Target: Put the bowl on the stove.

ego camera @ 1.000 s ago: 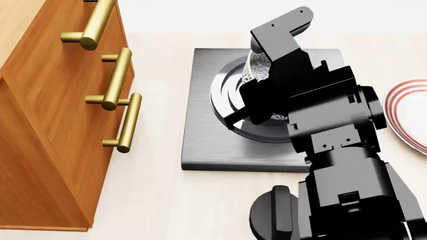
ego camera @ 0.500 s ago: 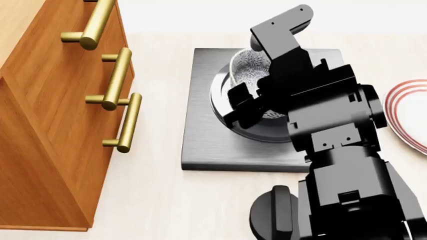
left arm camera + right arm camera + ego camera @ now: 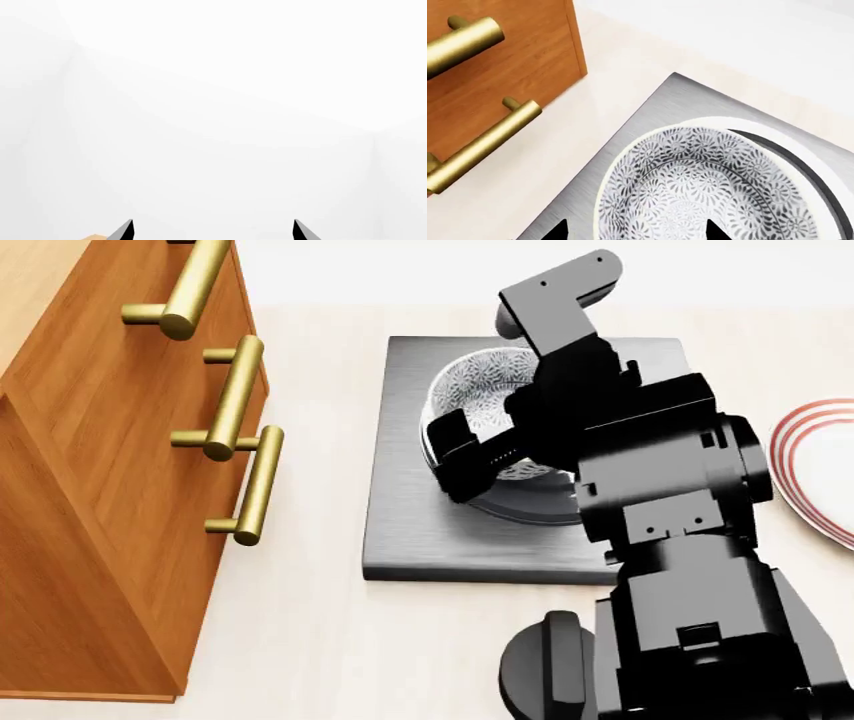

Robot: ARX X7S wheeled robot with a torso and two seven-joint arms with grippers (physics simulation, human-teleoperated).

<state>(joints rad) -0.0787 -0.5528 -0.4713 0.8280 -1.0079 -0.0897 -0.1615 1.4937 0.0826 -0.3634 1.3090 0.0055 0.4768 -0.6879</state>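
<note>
Left wrist view: the left gripper shows only two dark fingertips at the bottom edge, spread apart with nothing between them, against a blank white background. A sliver of tan surface peeks in at the lower left.

Head view: the stove lies at centre on the pale table. The bowl sits upright on the ring burner, in the upper middle of the frame. The right arm rises from the lower right and covers the bowl's right half and much of the burner. The right gripper is at the bowl's near rim; its jaws seem parted, though the arm hides most of them. A wooden cabinet with brass handles fills the left side. A red-ringed plate is cut off at the right edge, and a black knob lies at the bottom, partly behind the arm.

Right wrist view: the bowl fills the lower right, resting on the stove, mouth up. Two fingertips at the bottom edge stand apart, one outside the rim and one over the inside, neither visibly pressing it. The cabinet occupies the upper left.
</note>
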